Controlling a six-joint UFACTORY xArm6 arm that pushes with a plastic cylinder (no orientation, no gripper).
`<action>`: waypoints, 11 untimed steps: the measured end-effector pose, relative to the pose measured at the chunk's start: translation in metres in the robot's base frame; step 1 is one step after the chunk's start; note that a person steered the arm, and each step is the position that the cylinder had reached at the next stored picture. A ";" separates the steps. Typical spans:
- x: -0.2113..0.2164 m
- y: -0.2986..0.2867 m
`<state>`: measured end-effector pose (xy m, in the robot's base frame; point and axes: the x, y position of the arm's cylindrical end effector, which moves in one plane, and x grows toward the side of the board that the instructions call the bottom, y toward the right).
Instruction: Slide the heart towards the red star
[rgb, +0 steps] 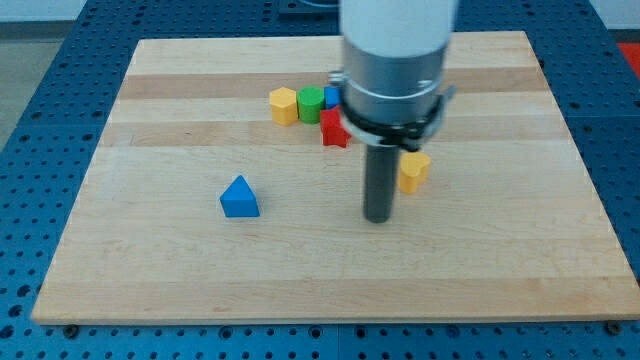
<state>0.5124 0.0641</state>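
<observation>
- The yellow heart (413, 171) lies just at 2 o'clock of my tip (377, 218), partly behind the rod; its heading and long axis cannot be told.
- The red star (333, 129) sits at 10 o'clock of the heart, partly hidden by the arm (395, 60).
- A blue block (331, 96) is mostly hidden, shape unclear; beside it stand a green block (311, 102) and a yellow block (284, 105).
- The rod hangs upright with no jaws, holding nothing.
- A blue triangle (239, 197) lies at 9 o'clock of the tip, well apart.

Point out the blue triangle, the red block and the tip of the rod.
blue triangle (239, 197), camera view, middle of its front face.
red block (333, 130), camera view, its visible left part; the arm hides the rest.
my tip (377, 217), camera view, the rod's very bottom end.
</observation>
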 end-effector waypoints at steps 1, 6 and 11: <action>0.000 0.044; -0.046 0.025; -0.069 -0.023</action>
